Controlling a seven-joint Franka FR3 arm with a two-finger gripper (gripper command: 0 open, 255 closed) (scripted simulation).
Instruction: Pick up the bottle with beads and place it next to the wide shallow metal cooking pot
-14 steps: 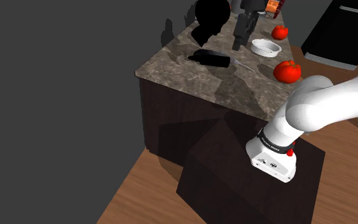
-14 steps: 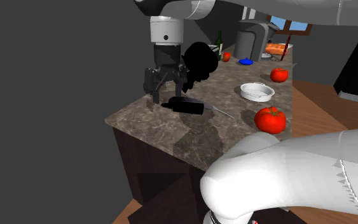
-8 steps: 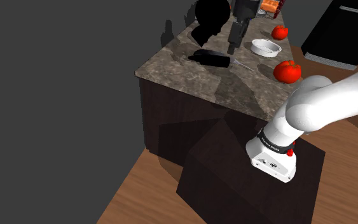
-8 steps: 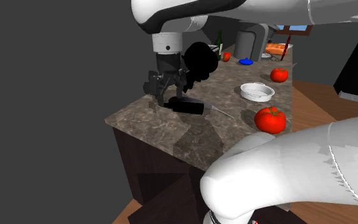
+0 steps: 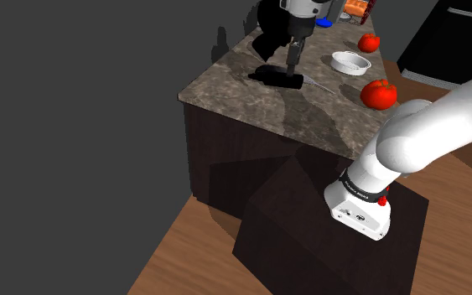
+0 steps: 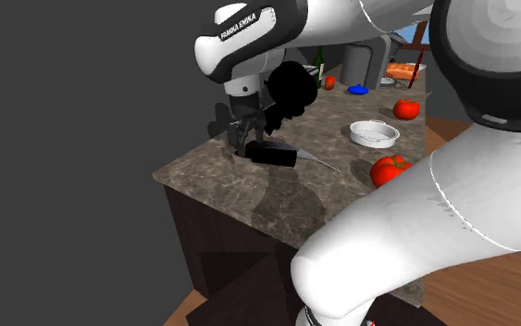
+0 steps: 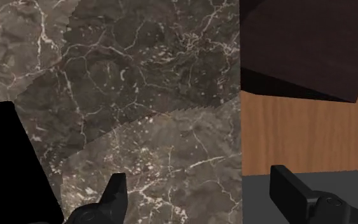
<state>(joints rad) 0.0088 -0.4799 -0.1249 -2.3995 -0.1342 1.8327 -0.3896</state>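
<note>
A black bottle [image 5: 277, 78] lies on its side on the dark marble counter [image 5: 251, 100], near the corner; in the second exterior view the bottle [image 6: 272, 155] points to that view's left. My black gripper [image 5: 293, 63] hangs fingers down just above it, over the bottle's end [image 6: 240, 144]. In the wrist view the gripper [image 7: 201, 191] is open with bare marble between the fingers, and the black bottle [image 7: 12, 165] lies outside the gap, beside one finger. A white shallow round pot [image 5: 350, 62] stands farther along the counter [image 6: 374, 133].
A knife with a grey blade [image 6: 323, 164] lies against the bottle. Two red tomatoes [image 5: 379, 94] [image 5: 369, 42] flank the pot. A big black rounded thing [image 5: 277, 21] stands behind the bottle. Farther back are a blue dish [image 6: 358, 90] and a green bottle [image 6: 319, 63]. The counter edge drops to wood floor [image 7: 298, 133].
The gripper has moved toward the shoulder view's left and come down, from beside the white pot to just over the black bottle. Its fingers have stayed open. The bottle has not moved.
</note>
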